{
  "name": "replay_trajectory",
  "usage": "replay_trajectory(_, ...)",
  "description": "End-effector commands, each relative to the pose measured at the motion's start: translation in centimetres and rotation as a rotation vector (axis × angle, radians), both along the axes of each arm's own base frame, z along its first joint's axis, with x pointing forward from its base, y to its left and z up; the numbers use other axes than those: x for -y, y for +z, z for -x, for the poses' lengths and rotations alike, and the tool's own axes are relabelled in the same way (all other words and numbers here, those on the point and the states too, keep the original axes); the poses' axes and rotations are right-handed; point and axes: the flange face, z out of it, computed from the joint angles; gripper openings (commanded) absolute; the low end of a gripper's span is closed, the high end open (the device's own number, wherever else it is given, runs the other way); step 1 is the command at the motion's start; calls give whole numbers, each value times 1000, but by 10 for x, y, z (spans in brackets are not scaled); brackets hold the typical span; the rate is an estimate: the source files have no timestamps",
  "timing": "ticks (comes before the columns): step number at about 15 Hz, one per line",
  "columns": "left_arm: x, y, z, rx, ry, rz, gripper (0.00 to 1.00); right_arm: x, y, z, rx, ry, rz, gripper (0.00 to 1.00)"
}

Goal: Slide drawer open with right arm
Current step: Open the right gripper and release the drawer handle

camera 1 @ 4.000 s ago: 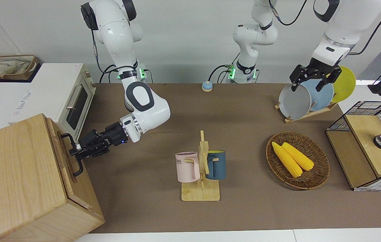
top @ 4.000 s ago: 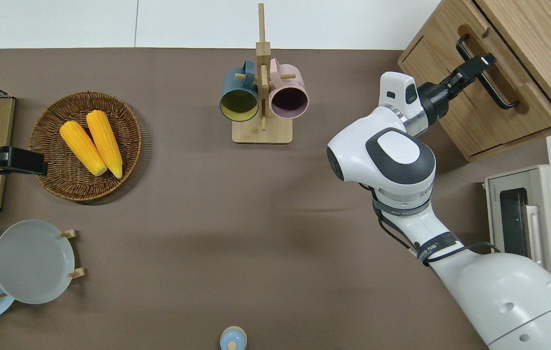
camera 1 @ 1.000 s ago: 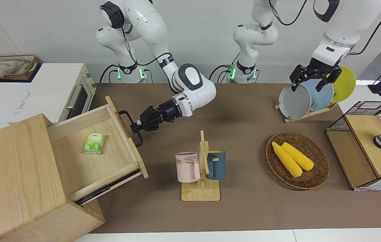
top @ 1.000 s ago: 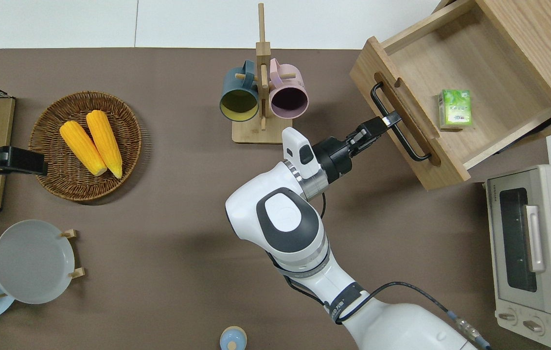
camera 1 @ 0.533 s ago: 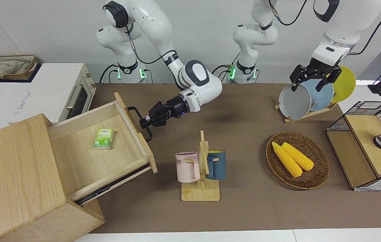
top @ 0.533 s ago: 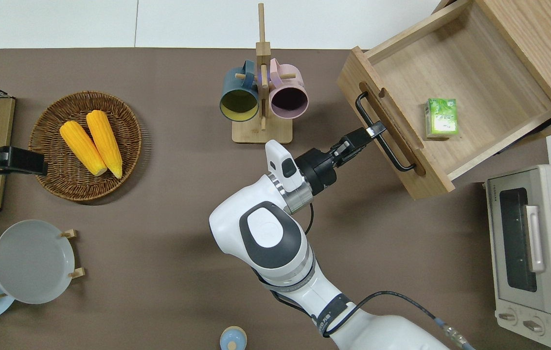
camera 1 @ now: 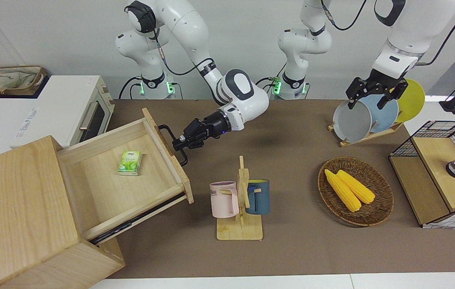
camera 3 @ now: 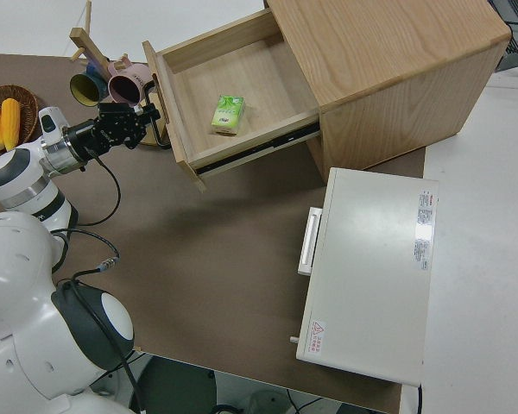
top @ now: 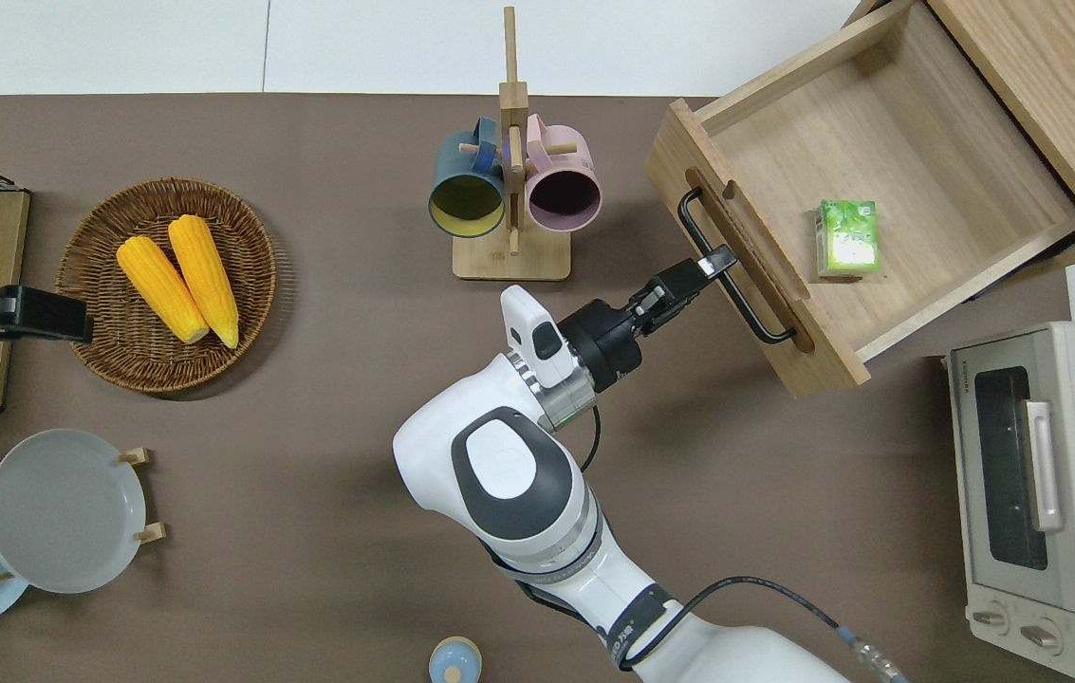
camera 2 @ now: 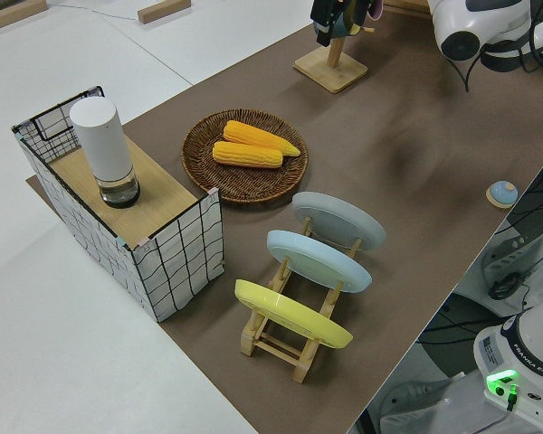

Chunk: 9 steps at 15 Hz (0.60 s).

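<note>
The right arm's claw [top: 710, 268], closed on the black bar handle [top: 732, 283], has drawn the drawer [top: 864, 171] a little further out of its big wooden box [camera 1: 18, 208] than half a second ago, and far out from the shut position of four seconds back, when the claw was only just at the handle. The green carton [top: 846, 237] inside has ridden along with the drawer floor (it lies flat, on the box side of the claw). By the look of it the task is all but done: most of the drawer's interior is exposed, and what remains is probably a short final pull or simply letting go. The overhead view gives the claw's grip midway along the bar and the drawer's slanted line across the bench [top: 328, 398]; the right side view adds the dark slide rail [camera 3: 255, 153] under the drawer and the toaster oven [camera 3: 371, 272] standing apart from it, which the overhead shows less plainly. The front view best shows the parked left arm, its claw [camera 1: 376, 93] apparently spread open.
</note>
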Motion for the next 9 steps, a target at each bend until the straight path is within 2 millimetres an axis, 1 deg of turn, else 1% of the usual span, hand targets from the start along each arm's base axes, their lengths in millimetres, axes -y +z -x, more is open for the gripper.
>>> replay_trajectory(1, 0, 2, -4, 8, -8, -16, 998, -6, 15, -1, -9, -8, 27, 39)
replay_trajectory(2, 0, 2, -4, 8, -8, -16, 998, -5, 14, -1, -9, -8, 25, 89)
replay_trajectory(3, 0, 2, -4, 8, -8, -14, 995, -6, 14, -1, -8, -3, 22, 243)
replay_trajectory(4, 0, 2, -4, 8, -8, -16, 995, -6, 14, -1, -4, -1, 18, 435)
replay_trajectory(5, 0, 2, -4, 8, -8, -14, 998, -5, 14, -2, -2, -3, 16, 679)
replay_trajectory(6, 0, 2, -4, 8, -8, -14, 998, -6, 14, -2, 1, -1, 12, 966)
replay_trajectory(8, 0, 2, -4, 8, -8, -16, 995, -8, 22, -4, 11, -10, -16, 981)
replay_trajectory(9, 0, 2, -4, 8, -8, -14, 998, -8, 23, -4, 3, -20, -36, 981)
